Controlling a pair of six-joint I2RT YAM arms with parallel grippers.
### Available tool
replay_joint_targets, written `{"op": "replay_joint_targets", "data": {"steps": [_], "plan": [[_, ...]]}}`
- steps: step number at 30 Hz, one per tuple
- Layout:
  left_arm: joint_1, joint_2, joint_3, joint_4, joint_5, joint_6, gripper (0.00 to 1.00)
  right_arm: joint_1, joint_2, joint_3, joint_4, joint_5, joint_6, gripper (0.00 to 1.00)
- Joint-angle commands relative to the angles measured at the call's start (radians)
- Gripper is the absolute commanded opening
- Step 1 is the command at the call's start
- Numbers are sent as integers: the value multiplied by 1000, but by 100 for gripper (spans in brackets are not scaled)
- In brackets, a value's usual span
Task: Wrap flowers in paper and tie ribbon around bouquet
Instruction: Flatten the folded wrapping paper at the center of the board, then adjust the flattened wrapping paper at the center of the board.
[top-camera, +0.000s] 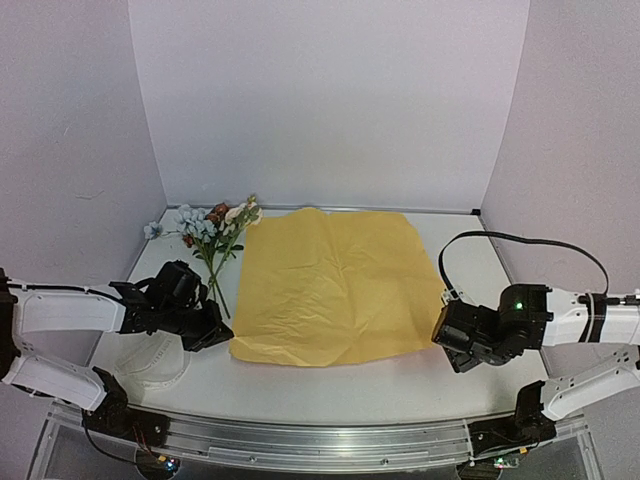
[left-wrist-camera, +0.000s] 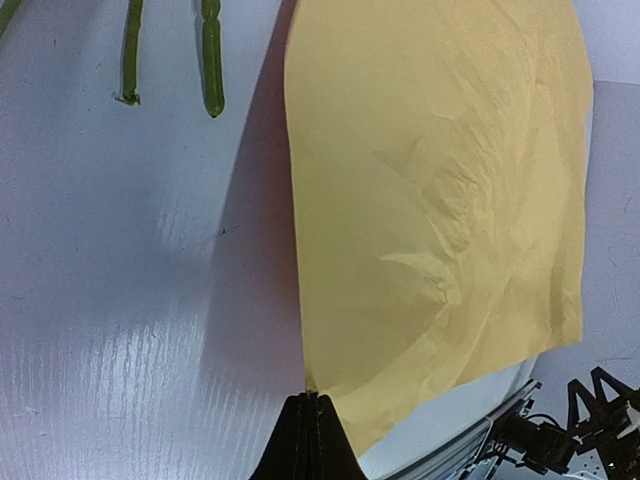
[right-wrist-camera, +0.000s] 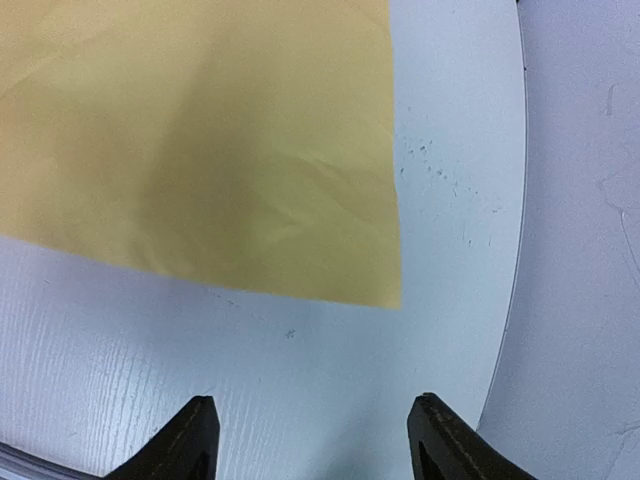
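Left end effector (left-wrist-camera: 313, 402): jaws pressed together, tips at the near-left corner of the paper (top-camera: 335, 285); whether it pinches the paper I cannot tell.
Right end effector (right-wrist-camera: 315, 400): jaws wide, holding nothing, near the paper's near-right corner.
Paper: orange, creased, flat mid-table.
Flowers (top-camera: 210, 228): lying just beside its far-left corner.
Table (top-camera: 400, 385): white, finely ribbed, glossy.
Room: plain pale walls (top-camera: 330, 90) on three sides.

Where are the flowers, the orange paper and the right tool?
flowers (top-camera: 206, 228), top view, on the pale blue blooms.
paper (top-camera: 335, 290), top view, on the middle of the sheet.
right tool (right-wrist-camera: 312, 410), right wrist view, midway between its open fingertips.
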Motion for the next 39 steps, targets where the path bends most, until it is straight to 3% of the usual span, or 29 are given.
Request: {"op": "replay_joint_targets", "data": {"steps": [1,4,7,12,16,21,29,39], "plan": [[-12,6,-6,47,-13,28,0,-1,-59,13,-89,13,66,77],[-12,28,18,27,-10,89,0,-5,-90,79,-134,-8,12,89],[-7,58,87,-53,-24,191,0,-41,-23,201,-139,-103,-100,94],[66,125,153,-136,19,343,0,-254,217,404,-112,-400,-148,94],[168,167,186,-193,56,449,0,-354,341,492,-72,-491,-160,93],[248,185,210,-243,121,508,0,-449,389,396,74,-578,-75,92],[256,232,212,-268,180,545,0,-499,411,101,449,-725,123,98],[255,293,242,-301,117,525,0,-587,334,-99,569,-770,170,98]]}}
